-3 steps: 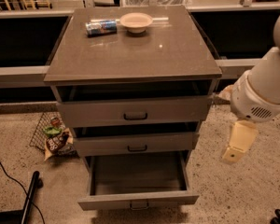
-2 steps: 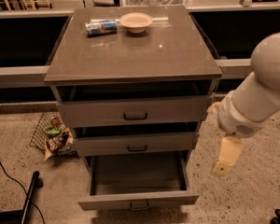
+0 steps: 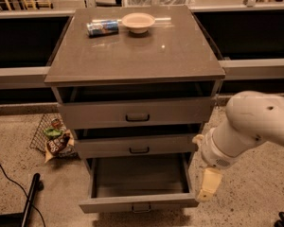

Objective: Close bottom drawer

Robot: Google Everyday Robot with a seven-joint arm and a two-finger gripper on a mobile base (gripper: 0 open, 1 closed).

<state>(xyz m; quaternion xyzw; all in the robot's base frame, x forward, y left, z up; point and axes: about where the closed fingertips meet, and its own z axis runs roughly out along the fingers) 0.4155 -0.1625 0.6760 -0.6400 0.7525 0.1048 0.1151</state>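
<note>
The grey three-drawer cabinet (image 3: 132,56) stands in the middle. Its bottom drawer (image 3: 138,204) is pulled far out and looks empty, its small dark handle at the lower edge of the view. The middle drawer (image 3: 137,146) and top drawer (image 3: 135,112) stand slightly out. My gripper (image 3: 206,188) hangs from the white arm (image 3: 248,126) to the right of the bottom drawer, close to its front right corner. Only one cream finger shows clearly.
A cream bowl (image 3: 138,21) and a blue can (image 3: 102,28) lying on its side rest on the cabinet top. A wire basket of snack packets (image 3: 54,137) stands on the floor at the left. A black cable and pole (image 3: 26,202) lie at the lower left.
The arm and gripper have moved left and down, from beside the middle drawer toward the front right corner of the open bottom drawer. The drawers have not moved.
</note>
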